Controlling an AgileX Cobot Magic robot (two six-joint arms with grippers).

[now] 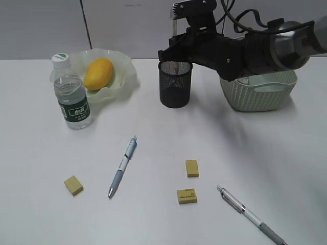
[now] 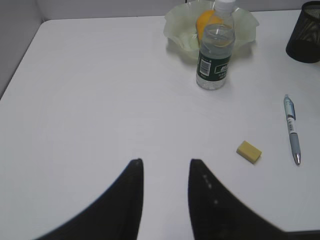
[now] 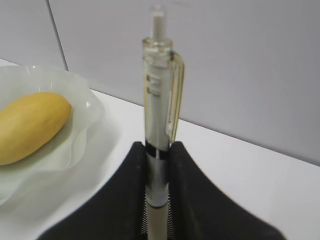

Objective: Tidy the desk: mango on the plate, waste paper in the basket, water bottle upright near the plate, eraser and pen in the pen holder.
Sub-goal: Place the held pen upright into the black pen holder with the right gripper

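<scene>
Gripping a clear pen (image 3: 159, 120), tip hidden in pen holder (image 1: 175, 84)

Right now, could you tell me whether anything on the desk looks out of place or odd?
Nothing is spilled or damaged. Two pens and three erasers lie loose on the desk, outside the pen holder.

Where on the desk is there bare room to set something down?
The wide stretch left of the water bottle and plate, out to the desk edge, is bare. So is the right side in front of the basket. The front middle is crowded with pens and erasers.
</scene>
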